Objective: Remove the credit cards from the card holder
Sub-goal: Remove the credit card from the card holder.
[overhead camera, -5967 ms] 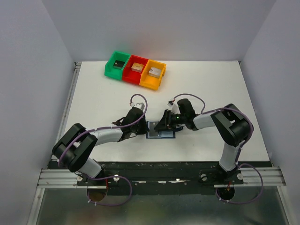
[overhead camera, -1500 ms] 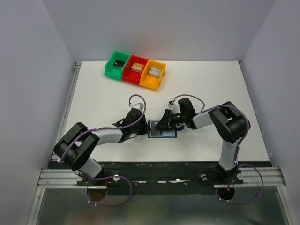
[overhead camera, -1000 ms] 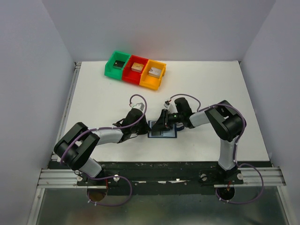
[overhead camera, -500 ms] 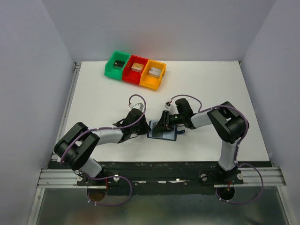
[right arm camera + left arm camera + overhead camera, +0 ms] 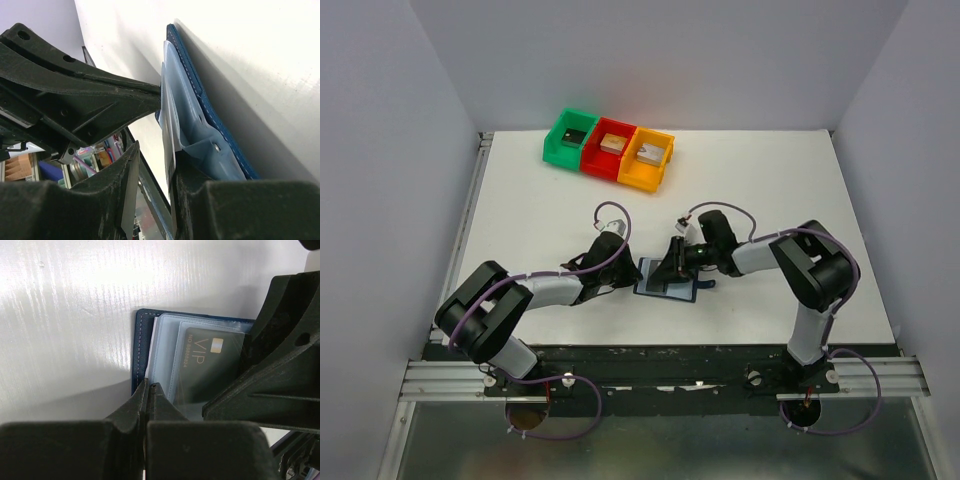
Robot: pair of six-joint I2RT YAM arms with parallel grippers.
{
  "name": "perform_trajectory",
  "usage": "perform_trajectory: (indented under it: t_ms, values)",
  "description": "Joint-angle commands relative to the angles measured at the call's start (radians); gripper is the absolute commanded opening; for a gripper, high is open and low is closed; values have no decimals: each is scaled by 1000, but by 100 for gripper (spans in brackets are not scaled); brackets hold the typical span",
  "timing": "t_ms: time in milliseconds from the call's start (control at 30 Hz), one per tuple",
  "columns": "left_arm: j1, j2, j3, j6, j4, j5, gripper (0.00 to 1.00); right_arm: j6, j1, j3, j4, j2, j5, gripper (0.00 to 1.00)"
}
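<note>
We've 0 cards out: card holder [image 5: 667, 279] open on table [image 5: 770, 180] btw arms, black VIP card [image 5: 210, 365] sleeved, L gripper [image 5: 149, 386] closed up at its edge, R gripper [image 5: 152, 161] jaws apart astride a sleeve page [image 5: 190, 125].

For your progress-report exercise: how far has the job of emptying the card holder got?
Done: the card holder lies open. In hand: the shut left hand touches its cover's edge; the right hand straddles a sleeve page. Left: the black VIP card sits sleeved; no card is out yet.
</note>
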Motion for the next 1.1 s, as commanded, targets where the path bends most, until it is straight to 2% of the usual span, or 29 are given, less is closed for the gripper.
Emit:
perform_trajectory:
  t_ms: [0, 1067]
  values:
    - [2, 7, -37, -6, -90, -36, 0, -19, -14, -19, -9, -38, 4, 36]
    - [5, -17, -65, -24, -86, -44, 0, -28, -77, -102, 16, -92, 22, 24]
